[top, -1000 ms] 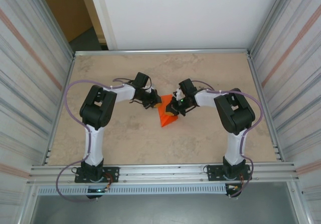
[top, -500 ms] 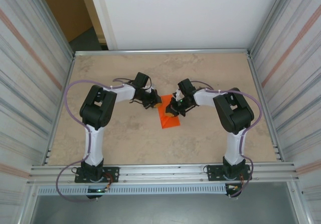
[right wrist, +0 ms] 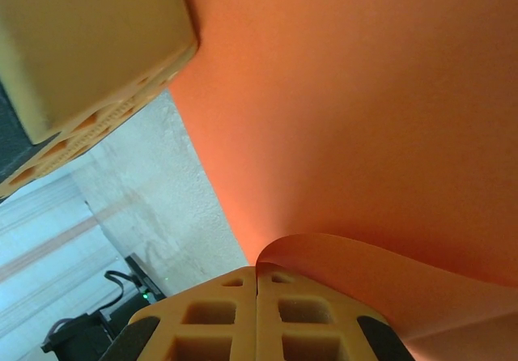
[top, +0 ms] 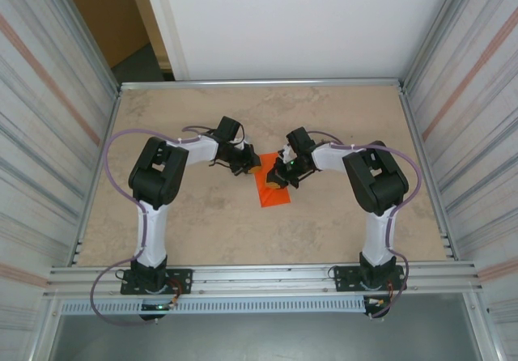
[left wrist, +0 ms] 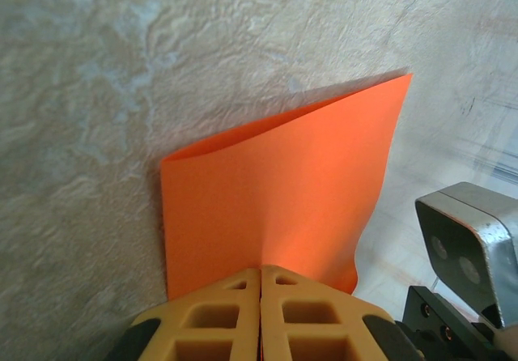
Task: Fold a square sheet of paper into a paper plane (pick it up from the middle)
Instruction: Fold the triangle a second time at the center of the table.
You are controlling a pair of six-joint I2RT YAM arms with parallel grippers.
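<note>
the square sheet of paper (top: pixel 273 193), partly folded, lies mid-table (top: pixel 210 223), its long axis running far to near. the left gripper (top: pixel 254 167) is clamped on its far left corner and the right gripper (top: pixel 278 178) on its right edge, a little nearer.

orange paper (right wrist: pixel 364 94) cropped, folds unclear

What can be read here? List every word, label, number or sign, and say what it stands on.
None to read.
The paper is plain orange, with no print.
The table shows only a stone pattern.
</note>
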